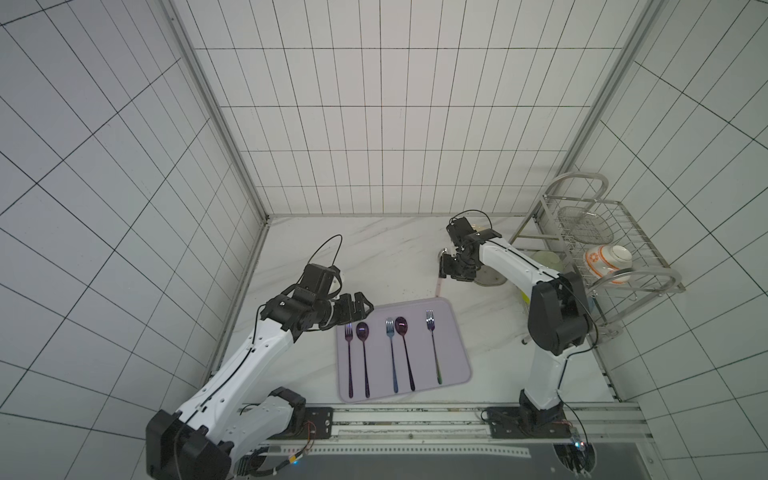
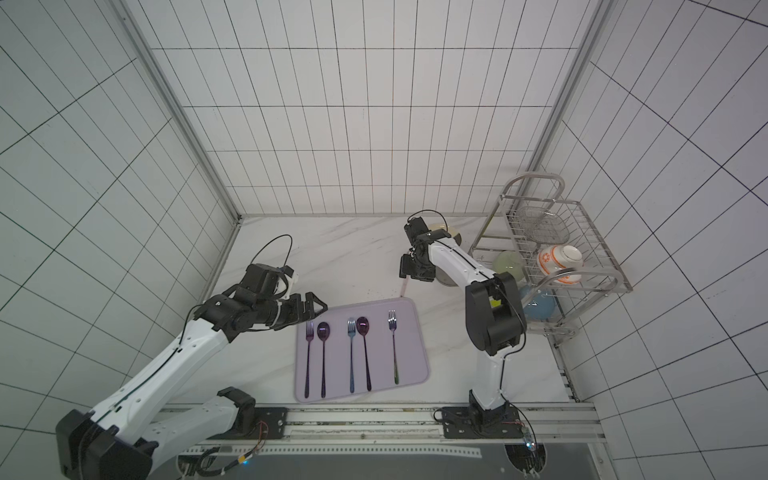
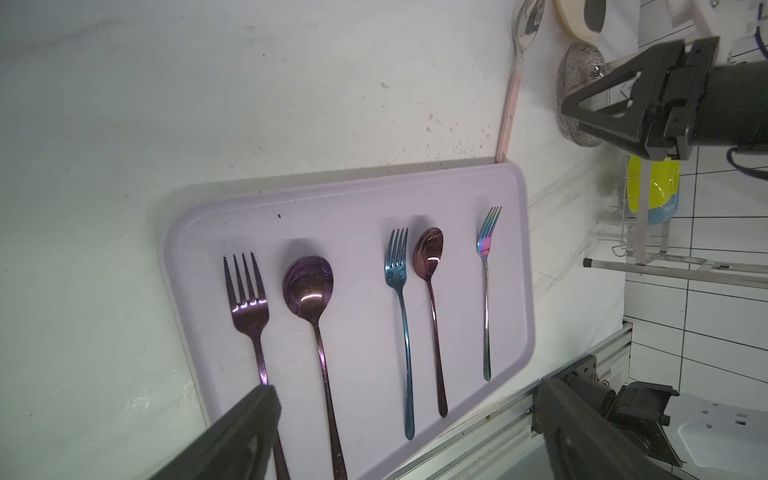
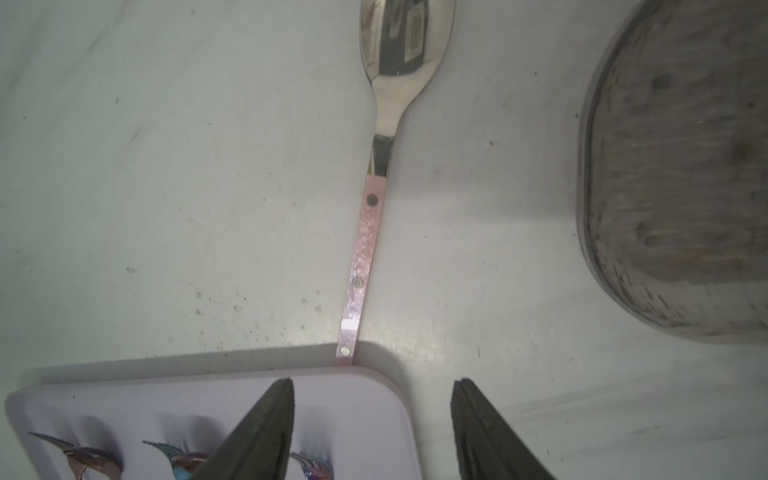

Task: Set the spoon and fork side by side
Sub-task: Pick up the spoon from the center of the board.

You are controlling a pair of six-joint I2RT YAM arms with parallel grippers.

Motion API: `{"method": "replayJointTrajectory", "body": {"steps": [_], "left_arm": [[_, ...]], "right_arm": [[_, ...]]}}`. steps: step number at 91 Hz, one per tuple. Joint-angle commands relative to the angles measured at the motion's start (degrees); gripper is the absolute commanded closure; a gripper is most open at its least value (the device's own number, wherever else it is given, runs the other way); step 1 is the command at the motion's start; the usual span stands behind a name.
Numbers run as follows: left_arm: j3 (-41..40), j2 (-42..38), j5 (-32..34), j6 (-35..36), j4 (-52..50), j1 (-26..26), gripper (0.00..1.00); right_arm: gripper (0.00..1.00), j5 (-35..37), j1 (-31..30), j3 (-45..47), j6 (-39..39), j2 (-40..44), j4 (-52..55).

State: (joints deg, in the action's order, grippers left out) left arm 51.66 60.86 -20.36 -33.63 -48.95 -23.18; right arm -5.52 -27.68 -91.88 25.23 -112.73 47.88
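So the pink-handled silver spoon (image 4: 365,232) lies flat on the white marble counter (image 1: 374,257), handle end touching the far edge of the lilac rectangular tray (image 1: 457,332), at about 12 o'clock from it. The tray carries three forks and two spoons: purple fork (image 3: 249,316) with purple spoon (image 3: 309,291), blue fork (image 3: 397,270) with bronze spoon (image 3: 430,257), and the rainbow fork (image 3: 487,257) alone. The right gripper (image 4: 372,419) hovers over the spoon, jaws parted, empty. The left gripper (image 1: 359,309), at 10 o'clock of the tray, is spread wide, empty. A clear glass bowl (image 4: 673,199) sits at 3 o'clock of the spoon.

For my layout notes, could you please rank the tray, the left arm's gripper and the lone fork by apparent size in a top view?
1. tray
2. left gripper
3. lone fork, long but very thin
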Motion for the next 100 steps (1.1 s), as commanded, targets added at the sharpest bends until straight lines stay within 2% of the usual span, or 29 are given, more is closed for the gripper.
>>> {"method": "replayJointTrajectory", "body": {"steps": [1,11,40,50,61,80,100], "left_arm": [[1.8,0.9,-0.2,-0.2,0.0,0.0,0.02],[1.9,1.4,0.3,-0.4,0.2,0.0,0.02],[1.3,1.1,1.3,-0.5,0.3,0.0,0.02],[1.3,0.8,1.6,-0.6,0.3,0.0,0.02],[0.9,0.3,1.7,-0.6,0.3,0.0,0.02],[0.0,-1.8,3.0,-0.8,-0.2,0.0,0.02],[-0.7,-3.4,3.3,-1.2,-0.6,0.0,0.02]], "right_arm": [[0.44,2.3,0.9,-5.7,1.6,-4.8,3.8],[0.53,0.6,2.4,-9.9,3.0,-10.1,3.8],[0.67,-2.2,4.0,-16.2,4.5,-19.3,3.7],[0.69,-2.2,4.1,-16.8,4.6,-21.0,3.7],[0.75,-1.6,4.3,-17.0,4.6,-22.3,3.7],[0.78,-2.0,3.4,-16.9,3.4,-23.2,4.6],[0.92,0.2,3.2,-17.3,2.1,-23.8,5.0]]}}
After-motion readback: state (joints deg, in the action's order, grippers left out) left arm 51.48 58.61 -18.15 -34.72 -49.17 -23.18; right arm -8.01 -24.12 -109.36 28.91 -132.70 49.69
